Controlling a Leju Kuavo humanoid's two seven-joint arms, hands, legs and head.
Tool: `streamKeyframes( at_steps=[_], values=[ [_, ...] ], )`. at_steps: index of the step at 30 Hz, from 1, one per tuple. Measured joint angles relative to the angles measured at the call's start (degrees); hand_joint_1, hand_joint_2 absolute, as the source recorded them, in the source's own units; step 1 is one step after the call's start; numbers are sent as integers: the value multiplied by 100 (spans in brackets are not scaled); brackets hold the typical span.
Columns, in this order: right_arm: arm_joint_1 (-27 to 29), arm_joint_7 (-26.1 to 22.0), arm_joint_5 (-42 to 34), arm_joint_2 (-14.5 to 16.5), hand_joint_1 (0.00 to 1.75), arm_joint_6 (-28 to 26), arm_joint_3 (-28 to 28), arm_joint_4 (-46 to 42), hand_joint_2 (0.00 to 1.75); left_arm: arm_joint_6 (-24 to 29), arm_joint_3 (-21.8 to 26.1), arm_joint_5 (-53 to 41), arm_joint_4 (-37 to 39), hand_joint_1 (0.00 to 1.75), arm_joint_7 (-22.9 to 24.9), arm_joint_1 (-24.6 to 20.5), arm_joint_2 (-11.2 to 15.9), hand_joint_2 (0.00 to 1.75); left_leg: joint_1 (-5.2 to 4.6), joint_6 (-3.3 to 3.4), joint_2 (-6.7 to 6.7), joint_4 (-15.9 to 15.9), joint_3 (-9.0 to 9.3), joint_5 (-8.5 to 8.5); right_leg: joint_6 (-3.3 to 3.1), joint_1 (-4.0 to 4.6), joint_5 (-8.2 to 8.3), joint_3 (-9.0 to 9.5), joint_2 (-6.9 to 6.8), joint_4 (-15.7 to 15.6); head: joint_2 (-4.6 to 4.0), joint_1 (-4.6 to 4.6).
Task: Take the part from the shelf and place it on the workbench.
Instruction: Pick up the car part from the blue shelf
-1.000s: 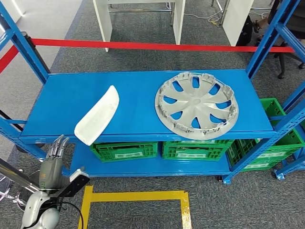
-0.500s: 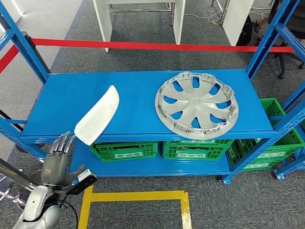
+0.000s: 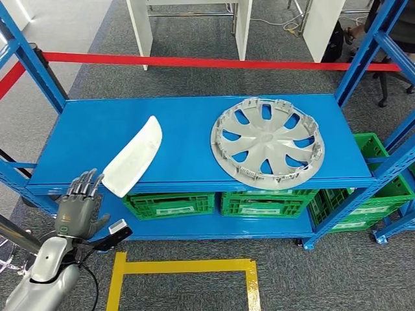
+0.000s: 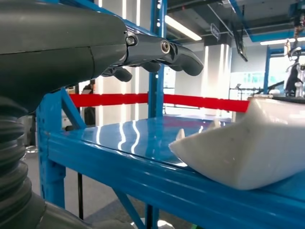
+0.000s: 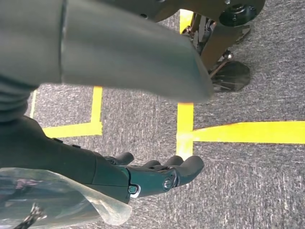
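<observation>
Fingers (image 3: 84, 184) of the left hand (image 3: 76, 210) spread, holding nothing, just short of the white part (image 3: 132, 159). The part lies at the shelf (image 3: 196, 139) edge, at the hand's one o'clock.

A workshop or warehouse floor is shown: blue steel shelving (image 3: 196, 139), green plastic crates (image 3: 168, 205), yellow floor tape (image 3: 186, 267), red barrier tape (image 3: 196, 62).

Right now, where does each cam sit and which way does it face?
Head view: high on the body, looking forward and down at the blue shelf with white part and wheel cover; left hand low left.
Left wrist view: behind the left hand's fingers, level with the shelf edge, facing the white part.
Right wrist view: on the hanging arm, facing the carpet and yellow floor tape; right hand empty.
Shared: head and left wrist both show shelf and white part.
</observation>
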Motion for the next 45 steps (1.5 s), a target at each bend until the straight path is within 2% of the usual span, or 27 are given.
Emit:
streamKeyframes(
  at_steps=[10, 21, 39, 40, 41, 44, 45],
  values=[
    [-10, 0, 38, -49, 0, 1, 40, 28, 175, 35, -275, -372, 556, 0, 59, -398, 31, 175, 0, 1, 0, 1, 0, 2, 0, 0, 0, -1, 0, 0, 0, 0],
    [-19, -2, 102, -110, 0, 1, 95, 77, 175, 114, -811, -768, 1098, 0, 150, -884, 45, 175, 0, 1, 0, 2, 0, 3, -1, 0, 1, 0, 1, 1, 0, -1],
    [-17, -2, 122, -135, 0, 2, 101, 103, 175, 140, -1054, -849, 1336, 0, 205, -1071, 45, 175, 0, 1, 0, 2, 0, 3, -1, 0, 2, 0, 1, 1, 0, 0],
    [-17, -2, 126, -139, 0, 2, 101, 103, 175, 140, -1062, -853, 1348, 4, 209, -1083, 45, 175, 0, 1, 0, 2, 0, 3, -1, 0, 2, 0, 1, 1, 0, -1],
    [-17, -3, 129, -143, 0, 3, 102, 104, 175, 140, -1069, -856, 1361, 30, 214, -1095, 45, 175, 0, 1, 0, 2, 0, 3, -1, 0, 2, 0, 1, 1, 0, 0],
    [-17, -8, 133, -152, 0, 3, 105, 105, 175, 139, -1094, -852, 1410, 157, 238, -1132, 40, 175, 0, 1, 0, 3, 0, 3, -1, 0, 2, -1, 1, 1, 0, 0],
    [-17, -9, 133, -155, 0, 3, 109, 105, 175, 139, -1102, -847, 1429, 175, 249, -1145, 37, 175, 0, 1, 0, 3, 0, 3, -1, 0, 2, -1, 1, 1, 0, -1]
  ],
)
